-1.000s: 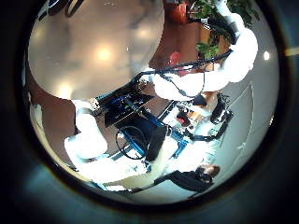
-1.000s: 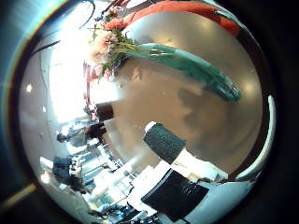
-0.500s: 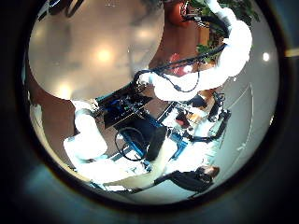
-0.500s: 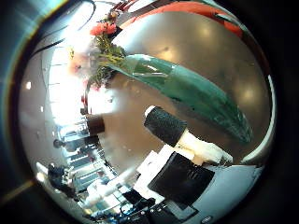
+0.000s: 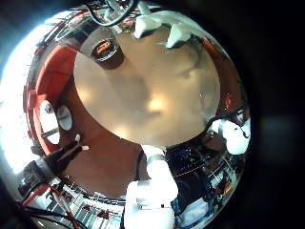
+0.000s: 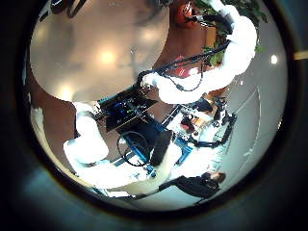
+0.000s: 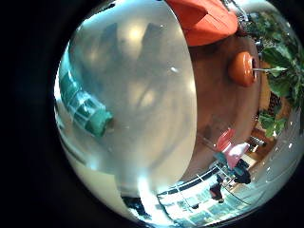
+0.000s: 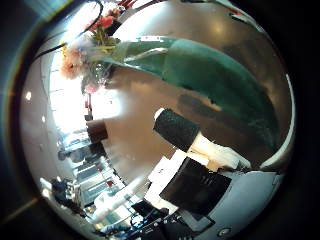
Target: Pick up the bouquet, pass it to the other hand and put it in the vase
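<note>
Bouquet (image 8: 185,75) in teal wrap lying on the pale counter (image 8: 130,110), close beneath the right hand (image 8: 200,165), flowers (image 8: 85,50) toward the counter's edge. Right hand's fingers not curled around the wrap; exact pose cannot be told. Left hand (image 5: 152,176) well apart over bare counter, fingers relaxed, holding nothing. Dark vase (image 5: 107,50) near the counter's rim.

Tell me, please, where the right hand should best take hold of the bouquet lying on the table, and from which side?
Grip the bouquet on its long teal wrapped stem, around the middle, well clear of the flower heads. It lies flat on the table, so coming down from above with fingers closing across the wrap seems best. The right hand is already close over it.
</note>
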